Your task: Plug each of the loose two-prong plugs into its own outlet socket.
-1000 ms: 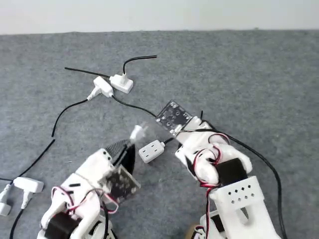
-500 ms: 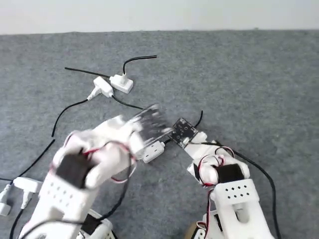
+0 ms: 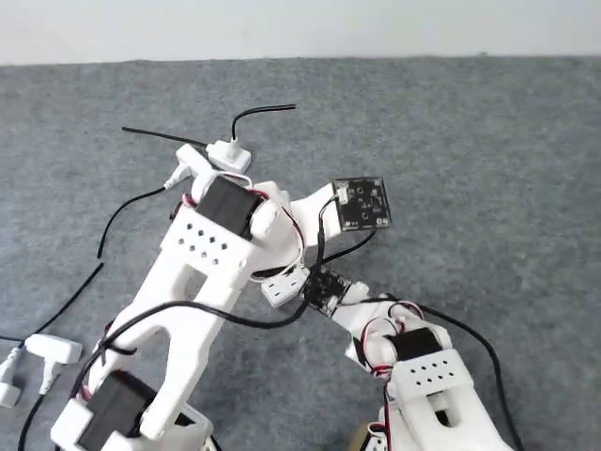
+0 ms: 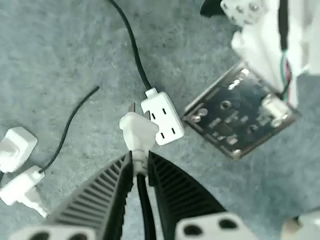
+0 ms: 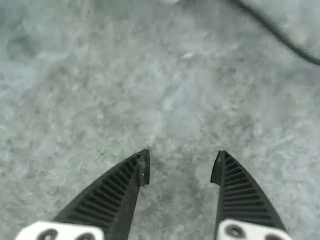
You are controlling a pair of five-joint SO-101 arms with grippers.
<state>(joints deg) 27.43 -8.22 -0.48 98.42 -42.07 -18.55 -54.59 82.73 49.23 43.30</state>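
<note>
The white two-prong plug (image 4: 138,131) is clamped at its cord end by the left end effector (image 4: 140,159), its black cord running back between the ribbed fingers. The rounded plug body is held in the air, higher than the white outlet socket (image 4: 163,118). Its metal prongs point past the block's corner, next to the socket's own black cable (image 4: 131,44), and are in no slot. The socket lies flat with its pairs of slots facing up. In the high view the socket (image 3: 285,284) peeks out from under the left arm, between both arms. The right end effector (image 5: 180,169) hangs with its fingers spread apart just above the grey, felt-like tabletop (image 5: 100,75). Two more white plugs (image 3: 225,155) lie on the far side, and another pair (image 3: 52,349) sits near the left edge.
</note>
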